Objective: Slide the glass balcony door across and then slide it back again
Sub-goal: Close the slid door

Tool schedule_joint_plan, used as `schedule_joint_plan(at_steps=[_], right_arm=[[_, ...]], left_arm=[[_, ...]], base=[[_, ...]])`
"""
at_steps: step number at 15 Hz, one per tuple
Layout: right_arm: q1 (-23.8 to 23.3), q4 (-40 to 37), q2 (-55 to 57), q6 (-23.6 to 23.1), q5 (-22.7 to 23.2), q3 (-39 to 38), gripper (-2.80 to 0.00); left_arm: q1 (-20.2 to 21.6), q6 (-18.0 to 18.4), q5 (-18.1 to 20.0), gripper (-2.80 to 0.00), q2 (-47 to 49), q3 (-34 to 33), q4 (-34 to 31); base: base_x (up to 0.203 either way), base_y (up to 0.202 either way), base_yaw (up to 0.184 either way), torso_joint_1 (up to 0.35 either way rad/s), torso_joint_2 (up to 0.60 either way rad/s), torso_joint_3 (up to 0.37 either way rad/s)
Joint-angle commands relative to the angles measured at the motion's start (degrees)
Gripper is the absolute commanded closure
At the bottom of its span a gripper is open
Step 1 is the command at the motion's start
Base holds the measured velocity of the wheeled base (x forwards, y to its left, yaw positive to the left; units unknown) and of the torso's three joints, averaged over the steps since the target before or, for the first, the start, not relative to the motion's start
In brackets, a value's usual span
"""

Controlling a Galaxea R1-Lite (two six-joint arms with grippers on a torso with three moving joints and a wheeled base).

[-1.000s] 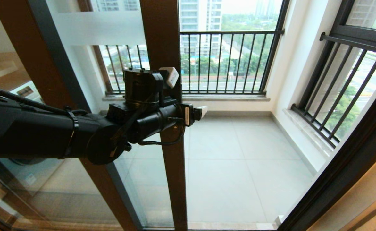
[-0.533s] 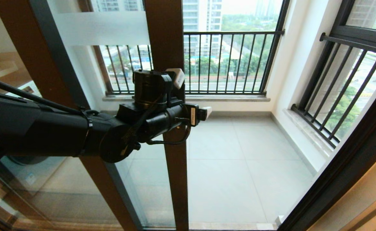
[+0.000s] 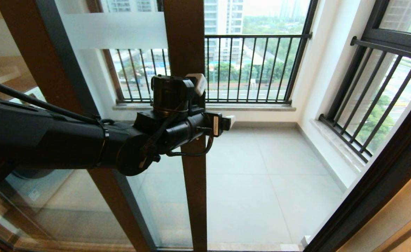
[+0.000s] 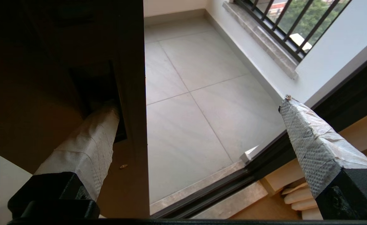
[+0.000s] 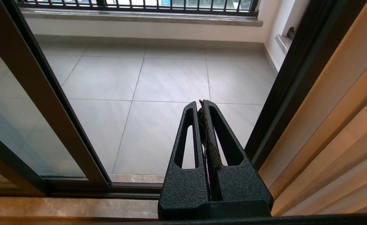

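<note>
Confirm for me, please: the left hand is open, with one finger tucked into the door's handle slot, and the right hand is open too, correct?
Not quite. The right hand is shut, its fingers pressed together, as the right wrist view shows. The rest holds: the left hand is open, one padded finger in the handle slot of the glass balcony door.

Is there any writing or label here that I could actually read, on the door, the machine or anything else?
None can be read.
Frosted band on the glass balcony door: looks blank here, no characters legible.
Small sticker seen through the lower glass: too small to read.
Pale tag on the left arm's wrist: too blurred to read.
</note>
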State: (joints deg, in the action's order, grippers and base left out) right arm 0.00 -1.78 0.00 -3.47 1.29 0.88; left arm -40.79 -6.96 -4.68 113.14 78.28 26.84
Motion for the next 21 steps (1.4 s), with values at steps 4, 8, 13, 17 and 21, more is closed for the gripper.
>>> schedule_joint_plan(at_steps=[4,8,13,17,21], right_arm=[[0.0,0.0,0.0,0.0,0.0,0.0,0.0],[0.0,0.0,0.0,0.0,0.0,0.0,0.0],[0.0,0.0,0.0,0.0,0.0,0.0,0.0],[0.0,0.0,0.0,0.0,0.0,0.0,0.0],[0.0,0.0,0.0,0.0,0.0,0.0,0.0]], left_arm=[[-1.2,1.1,0.4,-2.8,0.6,0.3,0.8],[-2.1,1.5,0.4,-2.8,1.5,1.3,0.8],[-3.9,1.5,-0.1,-2.8,3.8,4.0,0.4],[-4.7,2.9,-0.4,-2.8,5.8,6.3,0.3],[-5.2,3.3,-1.1,-2.8,6.0,6.3,0.3]], base=[[0.0,0.0,0.0,0.0,0.0,0.0],[0.0,0.0,0.0,0.0,0.0,0.0],[0.0,0.0,0.0,0.0,0.0,0.0],[0.0,0.0,0.0,0.0,0.0,0.0],[0.0,0.0,0.0,0.0,0.0,0.0]])
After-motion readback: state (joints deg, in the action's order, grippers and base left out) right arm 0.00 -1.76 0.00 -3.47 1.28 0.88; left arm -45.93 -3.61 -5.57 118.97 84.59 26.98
